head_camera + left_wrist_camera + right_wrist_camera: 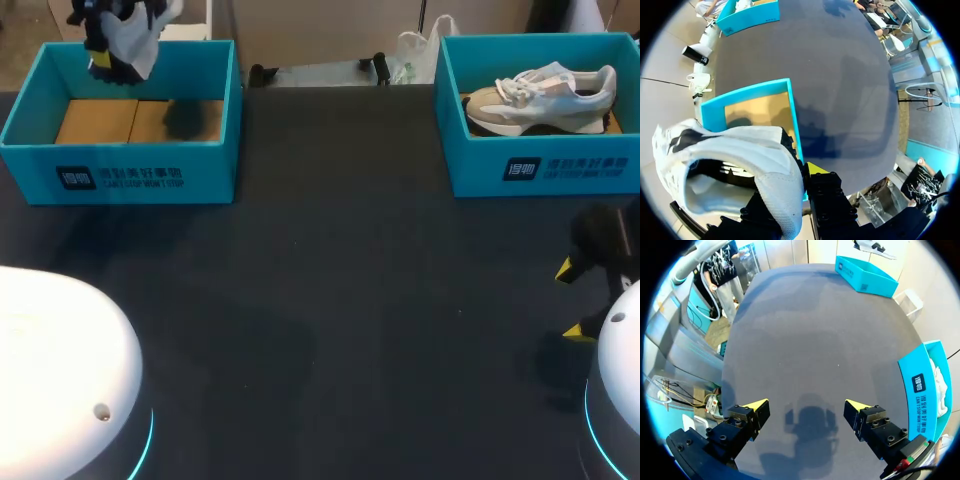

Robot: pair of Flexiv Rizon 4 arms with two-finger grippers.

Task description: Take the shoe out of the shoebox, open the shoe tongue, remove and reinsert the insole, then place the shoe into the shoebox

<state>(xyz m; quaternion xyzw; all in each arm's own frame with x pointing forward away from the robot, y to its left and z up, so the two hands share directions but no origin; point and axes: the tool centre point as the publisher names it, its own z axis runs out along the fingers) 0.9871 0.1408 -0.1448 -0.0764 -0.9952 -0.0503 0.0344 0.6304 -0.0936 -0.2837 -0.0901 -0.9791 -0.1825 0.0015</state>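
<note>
The white shoe [765,170] hangs clear above the left shoebox [120,175] at about ten o'clock on the table [330,300], clenched in the left gripper [112,55]. In the left wrist view its padded heel collar sits between the fingers; one yellow tip shows just beside it, the other is hidden behind the upper. The upper is pale mesh and smooth panels with dark markings near the toe, and the opening gapes toward the camera. Under it the box shows a brown cardboard floor inside bright teal walls, with the shoe's shadow on the floor.

The right gripper [806,412] hangs released at about four o'clock, low over the table and holding nothing; its black fingers stand wide apart, each ending in a yellow wedge, and its shadow lies on the surface between them.

The right shoebox [545,165] stands at two o'clock, teal like the other, with black print on its front wall; a second shoe [545,95] lies in it on its side, white and beige with white laces and a dark sole edge.

The table is dark, matte and finely textured; the two boxes stand well apart along its far edge.
</note>
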